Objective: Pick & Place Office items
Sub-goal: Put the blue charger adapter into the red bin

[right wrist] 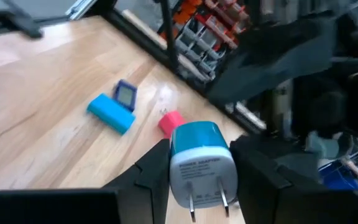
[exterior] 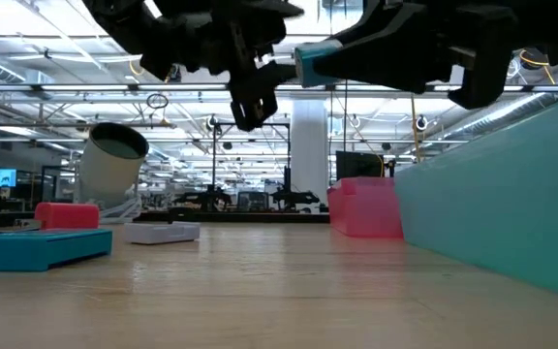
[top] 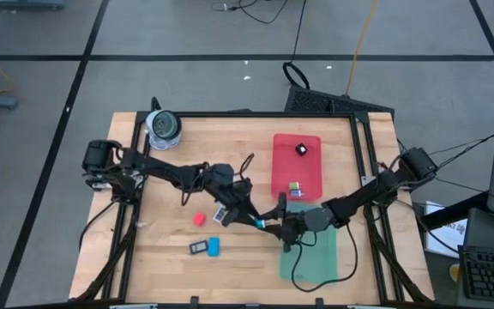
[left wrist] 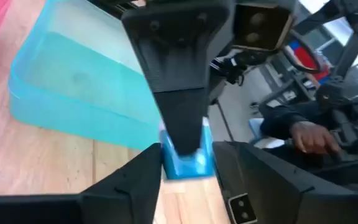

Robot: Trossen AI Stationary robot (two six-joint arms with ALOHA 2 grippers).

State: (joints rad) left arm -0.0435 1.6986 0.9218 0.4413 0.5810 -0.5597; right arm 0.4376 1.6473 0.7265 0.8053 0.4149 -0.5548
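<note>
- The item in hand is a blue-and-white plug adapter (right wrist: 202, 163) with two metal prongs. It is held above the table centre, between the red tray (top: 297, 163) at 12 o'clock and the green tray (top: 311, 257) at 5 o'clock.
- The right gripper (right wrist: 197, 171) has its two fingers closed against the adapter's sides, prongs pointing back toward the wrist camera.
- The left gripper (top: 249, 216) meets the same adapter from the 9 o'clock side. In the left wrist view a blue part sits between its fingers (left wrist: 132, 180), touching or nearly so; whether they clamp it cannot be told.
- Judgement: both grippers converge on one item in mid-air, which reads as a hand-over from one arm to the other.
- The adapter's white face carries small dark print, too small to read.
- Items on the bare wood at 8 o'clock: a pink-red piece (top: 199, 219), a blue bar (top: 213, 246), and a dark block (top: 198, 247) touching the bar.
- The red tray already holds a dark piece (top: 301, 149) and a green piece (top: 295, 186).
- A grey roll (top: 162, 126) stands at the 10 o'clock table corner.
</note>
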